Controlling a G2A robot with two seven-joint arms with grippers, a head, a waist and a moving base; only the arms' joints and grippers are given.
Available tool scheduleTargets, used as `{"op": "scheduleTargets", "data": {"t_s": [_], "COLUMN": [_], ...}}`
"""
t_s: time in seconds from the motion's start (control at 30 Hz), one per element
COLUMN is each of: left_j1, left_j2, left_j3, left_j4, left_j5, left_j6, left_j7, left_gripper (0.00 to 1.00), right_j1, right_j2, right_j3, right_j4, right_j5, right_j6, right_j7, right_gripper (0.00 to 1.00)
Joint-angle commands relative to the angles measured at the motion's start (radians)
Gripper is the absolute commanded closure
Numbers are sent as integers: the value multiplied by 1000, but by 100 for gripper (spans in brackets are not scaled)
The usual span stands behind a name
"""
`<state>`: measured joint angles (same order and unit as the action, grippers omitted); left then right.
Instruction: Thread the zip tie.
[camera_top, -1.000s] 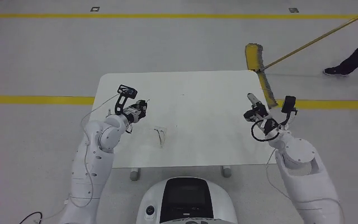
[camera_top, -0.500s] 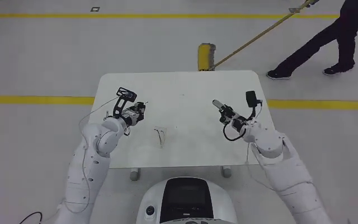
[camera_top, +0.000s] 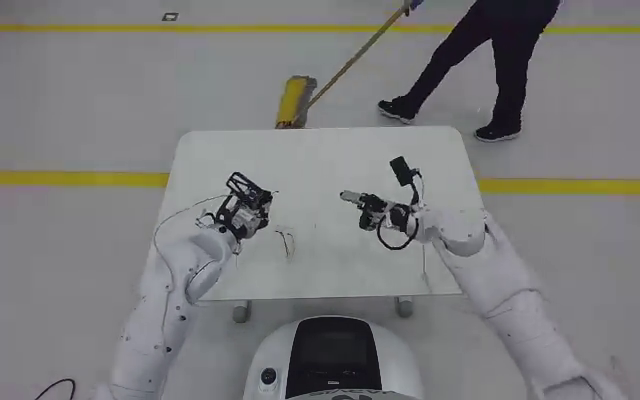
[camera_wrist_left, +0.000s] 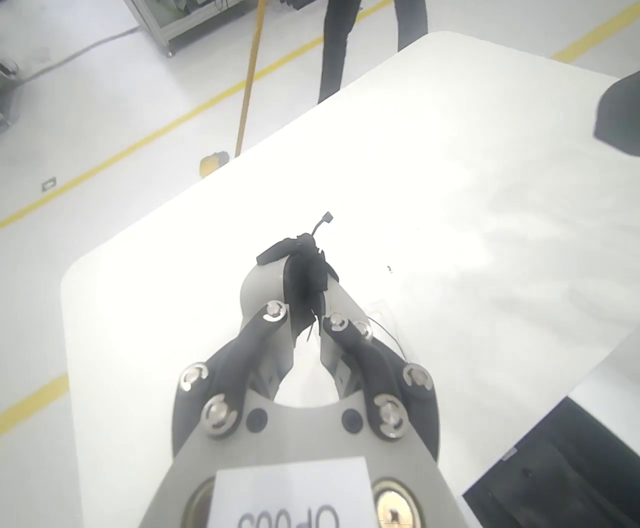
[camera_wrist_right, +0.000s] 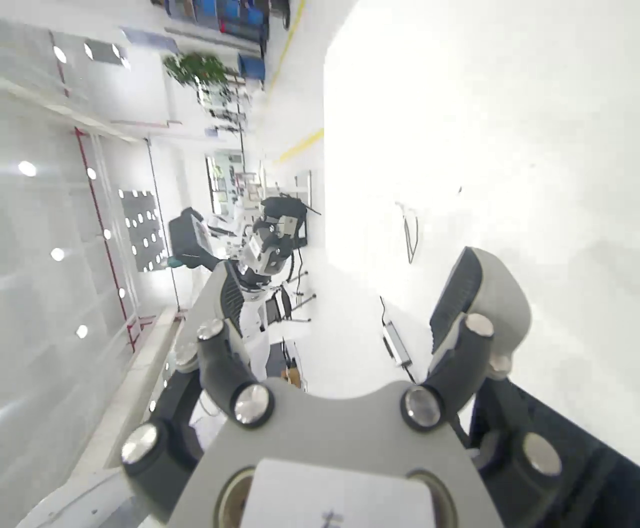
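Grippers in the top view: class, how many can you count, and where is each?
2. The left gripper is above the table's left part, shut on a zip tie; the right gripper hangs open above its middle.

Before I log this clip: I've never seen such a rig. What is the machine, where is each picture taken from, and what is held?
It is a two-armed robot at a white table. The top picture looks down from above its arms; the other two come from a camera on each wrist. The left gripper is shut on a thin black zip tie, its small head poking out in front. The right gripper is open and empty above the table. A thin dark loop lies on the table near the left gripper.
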<state>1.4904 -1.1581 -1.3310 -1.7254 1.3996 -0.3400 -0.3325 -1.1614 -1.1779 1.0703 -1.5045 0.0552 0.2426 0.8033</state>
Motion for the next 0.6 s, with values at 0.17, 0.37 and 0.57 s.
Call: {"op": "scheduleTargets", "data": {"t_s": [0.17, 0.37, 0.57], "left_j1": [30, 30, 15], "left_j2": [61, 61, 65], "left_j3": [20, 20, 50], "left_j4": [-12, -12, 7], "left_j5": [9, 9, 107], "left_j6": [0, 0, 1], "left_j7": [99, 99, 156], "left_gripper": [100, 100, 100], "right_j1": [99, 99, 121], "right_j2": [-32, -32, -42], "right_j3": [-96, -96, -104], "right_j4": [148, 148, 214], "right_j5": [63, 63, 204], "right_j6": [-31, -31, -51], "right_j7": [17, 17, 151], "right_gripper": [0, 0, 0]}}
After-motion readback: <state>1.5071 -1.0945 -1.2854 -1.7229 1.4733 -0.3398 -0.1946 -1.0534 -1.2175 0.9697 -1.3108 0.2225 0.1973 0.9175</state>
